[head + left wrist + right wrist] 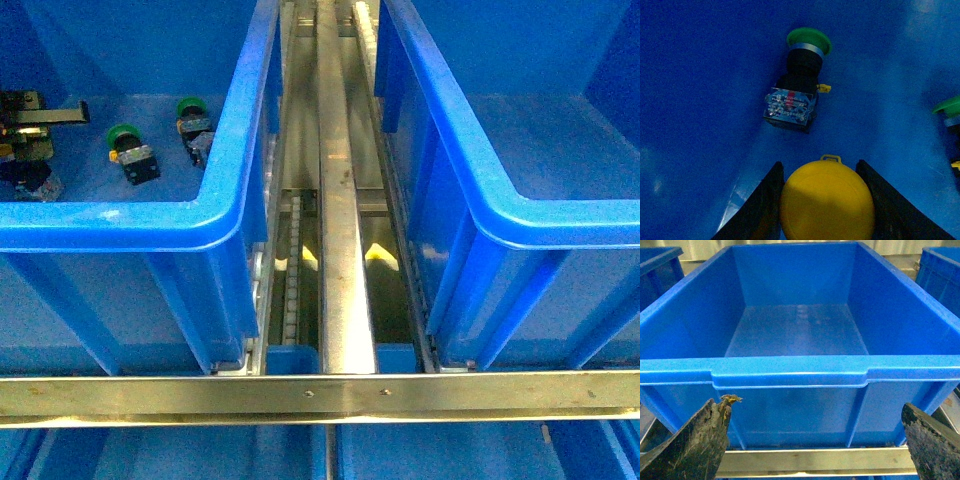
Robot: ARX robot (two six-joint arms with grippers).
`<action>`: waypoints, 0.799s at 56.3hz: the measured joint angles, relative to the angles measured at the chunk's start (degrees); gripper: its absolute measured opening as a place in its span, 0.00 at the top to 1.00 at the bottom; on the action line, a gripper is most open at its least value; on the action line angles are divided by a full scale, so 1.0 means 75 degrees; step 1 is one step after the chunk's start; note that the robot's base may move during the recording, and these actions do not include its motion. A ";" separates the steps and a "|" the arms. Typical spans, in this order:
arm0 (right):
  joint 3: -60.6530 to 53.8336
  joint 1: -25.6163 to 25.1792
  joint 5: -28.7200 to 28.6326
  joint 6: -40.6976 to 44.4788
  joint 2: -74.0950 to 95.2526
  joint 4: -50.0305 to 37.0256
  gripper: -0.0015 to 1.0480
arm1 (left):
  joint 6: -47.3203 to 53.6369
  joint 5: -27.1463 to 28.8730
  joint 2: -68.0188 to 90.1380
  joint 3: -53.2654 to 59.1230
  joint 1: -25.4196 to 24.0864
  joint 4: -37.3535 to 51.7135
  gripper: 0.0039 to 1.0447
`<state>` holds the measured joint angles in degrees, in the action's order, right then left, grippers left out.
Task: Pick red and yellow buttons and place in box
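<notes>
In the left wrist view my left gripper (820, 167) is shut on the yellow button (827, 200). Its round yellow cap fills the gap between the two dark fingers (765, 205), and it is held above the floor of the left blue bin (120, 225). In the front view the left gripper (25, 145) shows only partly, at the bin's far left edge. My right gripper (816, 407) is open and empty, in front of the near wall of an empty blue box (790, 371), which also shows in the front view (520, 215). The red button is not in view.
Two green-capped switches (128, 152) (192, 125) lie on the left bin's floor. One of them (799, 82) lies just ahead of the left gripper, and another (950, 107) shows at the edge of that view. Metal rails (338, 250) run between the bins, and a crossbar (320, 395) runs along the front.
</notes>
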<state>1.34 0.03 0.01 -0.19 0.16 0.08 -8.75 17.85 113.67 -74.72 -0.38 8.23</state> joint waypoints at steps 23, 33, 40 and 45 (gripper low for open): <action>0.0000 0.0000 0.0000 0.0000 0.0000 0.0000 0.06 | -0.0064 -0.1148 -0.1110 0.0857 0.0029 0.0947 0.68; 0.0000 0.0000 0.0000 0.0000 0.0000 0.0000 0.06 | -0.0749 -0.2958 -0.2669 0.1871 -0.0189 0.2049 0.68; 0.0000 0.0000 0.0000 0.0000 0.0000 0.0000 0.06 | -0.1769 -0.4543 -0.3754 0.2713 -0.0641 0.3194 0.68; 0.0000 0.0000 0.0000 0.0000 0.0000 0.0000 0.06 | -0.2917 -0.5549 -0.4170 0.3302 -0.1084 0.4176 0.68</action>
<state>1.34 0.03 0.01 -0.19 0.16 0.08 -30.63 -23.77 82.39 -49.95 -8.51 39.55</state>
